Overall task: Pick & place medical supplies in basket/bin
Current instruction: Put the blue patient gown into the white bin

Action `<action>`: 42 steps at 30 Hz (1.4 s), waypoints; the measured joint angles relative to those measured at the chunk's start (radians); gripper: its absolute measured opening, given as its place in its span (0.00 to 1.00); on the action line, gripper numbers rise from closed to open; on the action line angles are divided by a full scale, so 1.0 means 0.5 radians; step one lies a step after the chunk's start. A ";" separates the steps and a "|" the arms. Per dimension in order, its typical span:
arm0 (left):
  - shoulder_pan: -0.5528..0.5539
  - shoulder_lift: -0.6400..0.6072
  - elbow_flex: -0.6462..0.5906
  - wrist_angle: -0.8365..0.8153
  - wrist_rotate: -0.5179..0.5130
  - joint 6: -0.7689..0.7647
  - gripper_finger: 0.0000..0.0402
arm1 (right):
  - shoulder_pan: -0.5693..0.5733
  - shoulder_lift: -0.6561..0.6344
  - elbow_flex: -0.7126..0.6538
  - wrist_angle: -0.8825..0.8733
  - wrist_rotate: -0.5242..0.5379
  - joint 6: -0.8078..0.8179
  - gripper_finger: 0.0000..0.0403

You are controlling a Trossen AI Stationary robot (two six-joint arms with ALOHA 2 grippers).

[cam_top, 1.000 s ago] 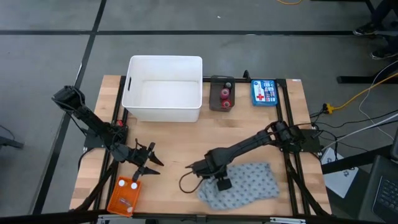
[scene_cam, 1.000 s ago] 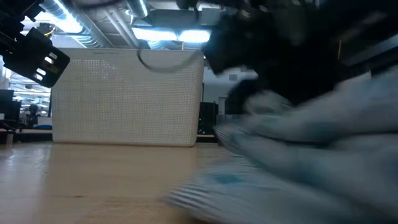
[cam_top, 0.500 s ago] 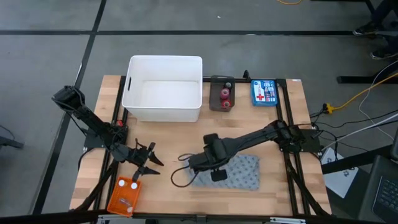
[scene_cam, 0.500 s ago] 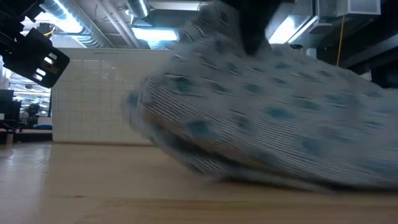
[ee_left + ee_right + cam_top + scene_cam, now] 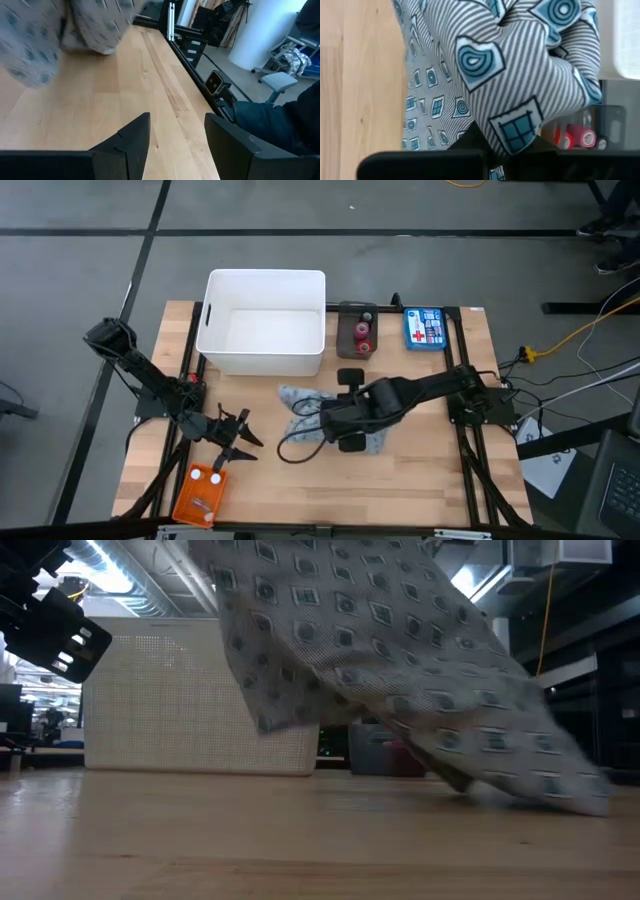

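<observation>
At the lower left of the high view, the orange basket [image 5: 200,494] lies flat on the wooden worktop [image 5: 270,490], near its front edge, with two small pale pieces [image 5: 207,476] inside at its far end. Just above it in the picture the left gripper [image 5: 243,442] hangs over bare wood, its fingers [image 5: 131,141] apart with nothing between them.

Toward the upper middle of that view stands the white tub [image 5: 263,322]. To its right, at the back edge, a small dark tray [image 5: 357,331] holds a pink roll [image 5: 362,330] and a red piece [image 5: 364,347], and right of that lies a blue first-aid box [image 5: 424,328].

In the middle of the frame the right gripper [image 5: 338,423] has the grey patterned cloth [image 5: 300,402] clamped in its fingers. The cloth is bunched under and around the arm, just in front of the tub, with the arm's own dark cable [image 5: 292,445] looping in the air beside it. In the low view the cloth [image 5: 380,650] hangs from the top of the frame and trails down to the right, its lower edge at or just above the worktop. In the right wrist view the fabric [image 5: 520,80] fills most of the frame, striped grey with blue shapes, pinched right at the dark fingers.
</observation>
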 joint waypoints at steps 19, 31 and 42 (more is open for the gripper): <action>0.000 0.000 0.000 -0.002 -0.019 0.007 0.47 | -0.066 -0.392 0.001 0.083 0.850 -0.055 0.03; 0.004 0.001 0.001 -0.002 -0.052 0.020 0.47 | -0.323 -0.487 0.017 0.912 1.115 -0.984 0.03; 0.004 0.001 0.002 -0.003 -0.053 0.012 0.47 | -0.571 -0.521 0.021 1.785 0.872 -1.553 0.03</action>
